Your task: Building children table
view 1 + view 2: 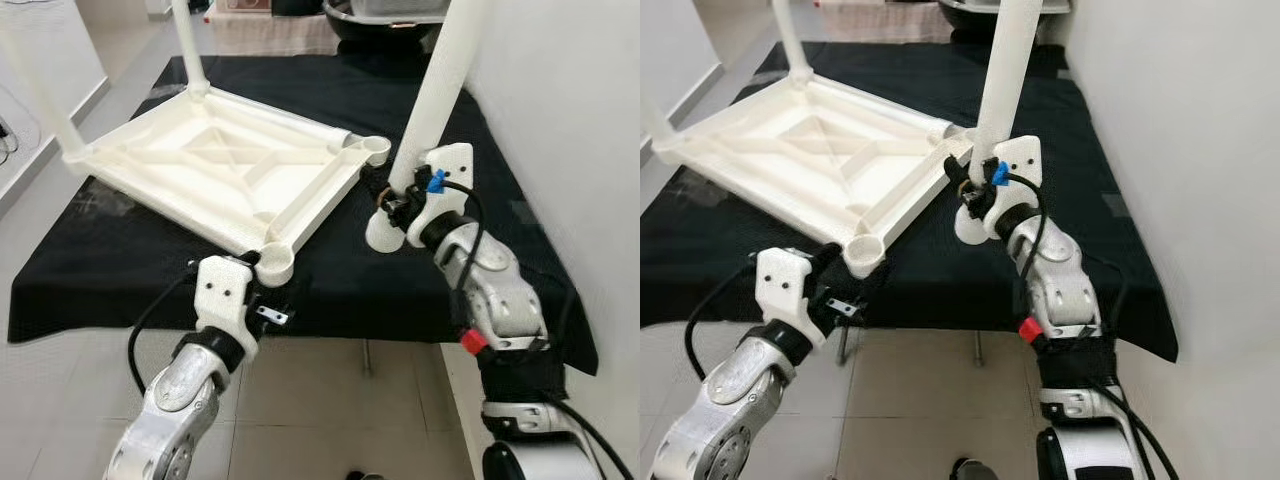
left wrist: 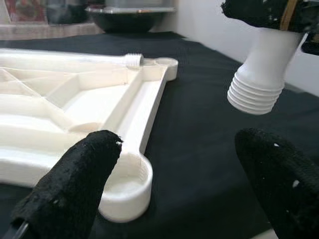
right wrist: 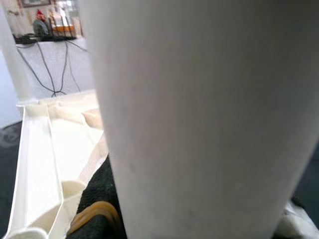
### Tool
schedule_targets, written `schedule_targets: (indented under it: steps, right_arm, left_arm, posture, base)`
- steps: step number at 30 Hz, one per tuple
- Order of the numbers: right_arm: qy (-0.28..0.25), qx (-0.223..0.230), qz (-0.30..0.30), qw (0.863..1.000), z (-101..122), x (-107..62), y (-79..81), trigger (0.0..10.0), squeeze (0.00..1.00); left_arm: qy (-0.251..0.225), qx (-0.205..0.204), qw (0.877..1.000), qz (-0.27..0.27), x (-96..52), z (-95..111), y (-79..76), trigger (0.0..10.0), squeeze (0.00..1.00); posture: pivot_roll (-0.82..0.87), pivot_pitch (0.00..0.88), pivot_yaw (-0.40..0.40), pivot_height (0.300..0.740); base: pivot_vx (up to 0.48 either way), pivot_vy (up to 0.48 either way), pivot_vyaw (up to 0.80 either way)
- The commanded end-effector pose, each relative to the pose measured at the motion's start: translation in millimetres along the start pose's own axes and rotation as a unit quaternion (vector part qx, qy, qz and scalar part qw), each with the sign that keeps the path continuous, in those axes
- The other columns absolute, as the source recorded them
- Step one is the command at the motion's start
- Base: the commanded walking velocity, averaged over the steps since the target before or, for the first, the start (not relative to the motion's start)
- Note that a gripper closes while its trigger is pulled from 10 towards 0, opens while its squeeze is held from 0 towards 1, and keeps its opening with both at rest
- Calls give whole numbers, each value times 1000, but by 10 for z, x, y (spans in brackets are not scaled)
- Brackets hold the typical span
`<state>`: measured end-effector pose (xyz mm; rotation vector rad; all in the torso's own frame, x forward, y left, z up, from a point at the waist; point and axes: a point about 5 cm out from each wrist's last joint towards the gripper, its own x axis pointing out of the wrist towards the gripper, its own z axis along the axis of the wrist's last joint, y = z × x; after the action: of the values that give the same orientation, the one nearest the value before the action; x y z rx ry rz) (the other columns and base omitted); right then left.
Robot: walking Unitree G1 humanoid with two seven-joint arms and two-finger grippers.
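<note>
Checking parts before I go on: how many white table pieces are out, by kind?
tabletop: 1
upright legs screwed into its corners: 2
held leg in the right gripper: 1
loose leg lying on the tabletop: 1
Total: 5 pieces

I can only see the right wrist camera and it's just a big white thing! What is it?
Observer: A table leg, held upright in the right gripper.
Operator: Is it screwed in yet?
Observer: No. Its threaded end hangs above the black cloth, apart from the tabletop.
Operator: Where can it go?
Observer: The near corner socket is empty, right by the open left gripper.
Operator: Any legs on already?
Observer: Two stand in the far corners; one is by the back edge.
</note>
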<state>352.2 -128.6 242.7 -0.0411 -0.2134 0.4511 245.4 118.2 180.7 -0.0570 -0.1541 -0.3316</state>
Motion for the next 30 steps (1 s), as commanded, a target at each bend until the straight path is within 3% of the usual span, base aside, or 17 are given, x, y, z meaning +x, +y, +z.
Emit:
schedule_targets:
  steps: [1, 6, 20, 24, 30]
  right_arm:
    - [-17, -8, 3, 1000, 86, 61, 57, 10000, 0]
    - [-16, -5, 2, 1000, 142, 96, 143, 10000, 0]
    - [-18, -8, -9, 1000, 137, 93, 136, 10000, 0]
    - [-6, 11, -3, 1000, 88, 83, 167, 10000, 0]
    - [-8, 3, -1, 1000, 87, 78, 181, 10000, 0]
  left_arm:
    - [4, -1, 1000, 4, -17, -36, 36, 10000, 0]
    - [4, 1, 1000, 0, -6, -42, 26, 10000, 0]
    - [15, 0, 1000, -27, -27, -96, -84, 10000, 0]
    - [10, -2, 1000, -29, -16, -58, -76, 10000, 0]
    - [6, -5, 999, -31, -19, -28, -82, 10000, 0]
  posture:
    - [-30, 95, 0, 740]
    - [-23, 102, 4, 740]
    - [-15, 131, 13, 740]
    - [-13, 140, 16, 740]
    - [-8, 145, 18, 740]
  base:
    - [266, 0, 0]
    - [209, 0, 0]
    - [0, 0, 0]
    - [253, 0, -800]
    - [256, 0, 0]
